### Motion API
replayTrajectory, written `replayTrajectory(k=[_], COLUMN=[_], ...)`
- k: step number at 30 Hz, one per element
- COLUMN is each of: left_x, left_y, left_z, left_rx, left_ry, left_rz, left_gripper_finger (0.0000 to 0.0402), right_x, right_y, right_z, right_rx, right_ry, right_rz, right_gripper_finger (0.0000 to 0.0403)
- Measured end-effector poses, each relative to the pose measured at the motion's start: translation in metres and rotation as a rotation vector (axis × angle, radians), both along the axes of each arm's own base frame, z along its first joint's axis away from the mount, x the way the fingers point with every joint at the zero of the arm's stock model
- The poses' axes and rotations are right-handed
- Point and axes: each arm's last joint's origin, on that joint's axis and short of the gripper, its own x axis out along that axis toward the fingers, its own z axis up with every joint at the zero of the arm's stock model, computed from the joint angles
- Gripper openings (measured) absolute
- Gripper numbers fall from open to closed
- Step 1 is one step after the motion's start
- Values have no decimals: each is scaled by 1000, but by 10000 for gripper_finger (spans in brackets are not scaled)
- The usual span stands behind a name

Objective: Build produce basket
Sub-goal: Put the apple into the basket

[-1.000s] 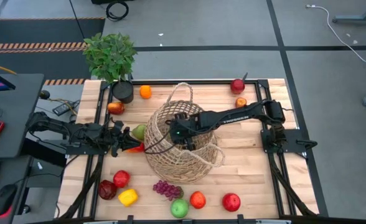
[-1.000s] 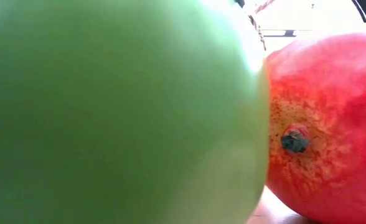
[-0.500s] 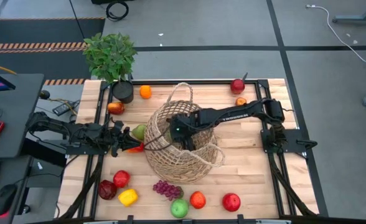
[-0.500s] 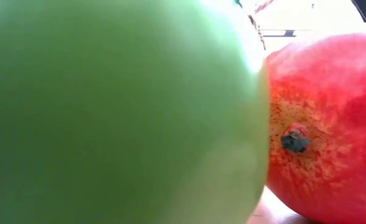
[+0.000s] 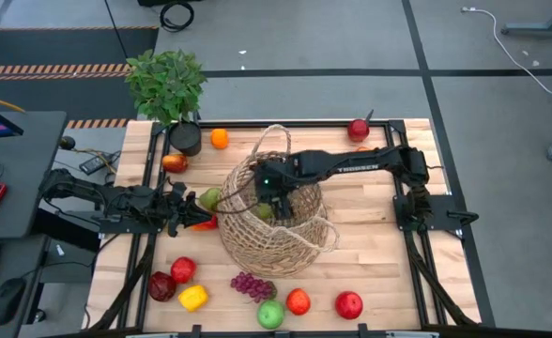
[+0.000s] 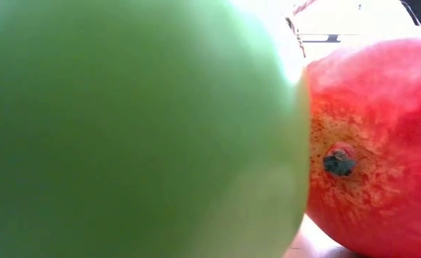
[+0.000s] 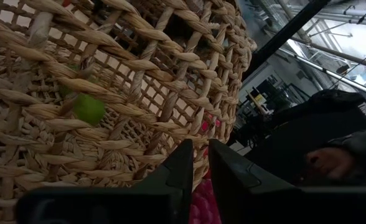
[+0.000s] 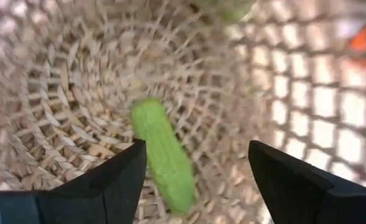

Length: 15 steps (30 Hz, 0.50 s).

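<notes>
Cucumber [image 8: 161, 152] dropped in wicker basket [image 5: 285, 239]; right tool [image 5: 274, 199] agape, empty; left tool [image 5: 190, 212] closed at nine o'clock; most produce outstanding.

We see a wooden tabletop [image 5: 370, 272] carrying the wicker basket [image 5: 276, 242], a potted plant [image 5: 168, 89], an orange [image 5: 220, 138], purple grapes [image 5: 251, 285], a yellow pepper [image 5: 192, 298], a green apple [image 5: 271, 314] and red apples [image 5: 349, 304].

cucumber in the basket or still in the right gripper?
In the basket. The cucumber lies loose on the woven bottom, between the spread fingers of the open right gripper, touching neither.
</notes>
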Motion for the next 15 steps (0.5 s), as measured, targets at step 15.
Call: replayTrajectory(k=[15], left_x=[0], left_y=[0], left_z=[0], left_rx=[0], left_ry=[0], left_rz=[0], left_gripper_finger=[57], right_x=[-59], right_y=[-15], right_z=[100], right_rx=[99], right_ry=[192], right_rz=[-265], right_gripper_finger=[279])
